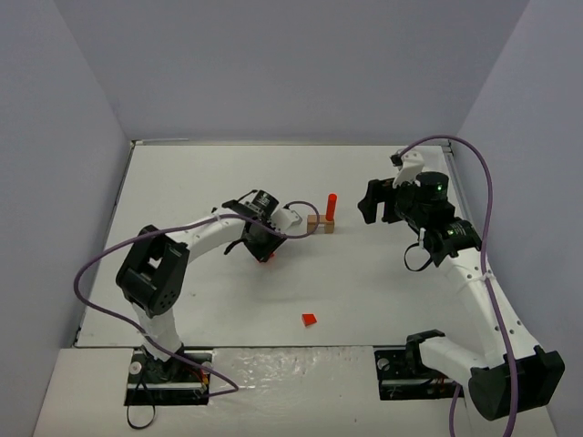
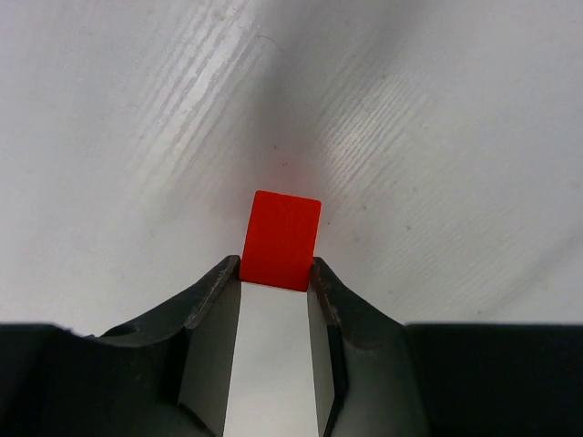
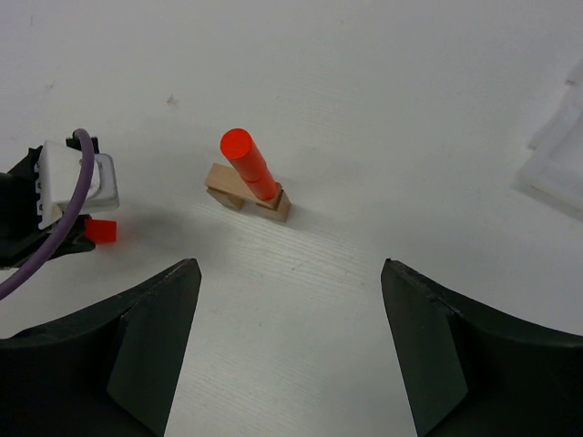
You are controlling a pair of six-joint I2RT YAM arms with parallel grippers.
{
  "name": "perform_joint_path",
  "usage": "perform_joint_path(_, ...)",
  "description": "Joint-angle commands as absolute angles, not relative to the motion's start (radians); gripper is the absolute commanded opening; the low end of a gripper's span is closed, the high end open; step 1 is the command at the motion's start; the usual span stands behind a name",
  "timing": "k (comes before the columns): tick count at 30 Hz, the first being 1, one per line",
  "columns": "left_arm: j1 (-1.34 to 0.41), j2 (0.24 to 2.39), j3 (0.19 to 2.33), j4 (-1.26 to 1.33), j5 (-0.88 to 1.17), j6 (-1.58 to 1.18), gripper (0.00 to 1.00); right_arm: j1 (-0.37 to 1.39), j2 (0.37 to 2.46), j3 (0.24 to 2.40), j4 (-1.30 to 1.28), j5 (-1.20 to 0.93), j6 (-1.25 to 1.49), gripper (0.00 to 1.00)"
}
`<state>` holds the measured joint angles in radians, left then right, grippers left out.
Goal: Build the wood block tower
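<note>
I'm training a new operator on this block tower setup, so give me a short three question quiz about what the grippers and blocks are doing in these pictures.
1. Multiple choice: what is between the fingers of the left gripper?
A) a red block
B) a blue ball
C) nothing

2. True or false: the red cylinder stands upright on the tan block.

3. Fill in the blank: the right gripper, facing the tower, is ____ (open or shut).

Key: 1 A; 2 true; 3 open.
</note>
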<state>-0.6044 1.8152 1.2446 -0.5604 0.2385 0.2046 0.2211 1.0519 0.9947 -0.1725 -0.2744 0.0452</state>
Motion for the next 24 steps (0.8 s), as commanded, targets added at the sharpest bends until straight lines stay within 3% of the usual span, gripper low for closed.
perform_joint_path(1,-0.601,1.624,1.25,-0.526,0.272,0.195,0.0,0.213,1.074,1.091,-0.144,-0.384,0.063,0.78)
perform_joint_path(12,-0.601,1.275,1.178,-0.271,0.33,0.157,0.0,0.224,1.22,1.313,-0.2,-0.708,0.333,0.76)
perform_joint_path(24,-0.617,1.194,1.224,-0.152,0.372,0.183,0.0,0.413,1.398,1.501,-0.196,-0.744,0.486,0.69)
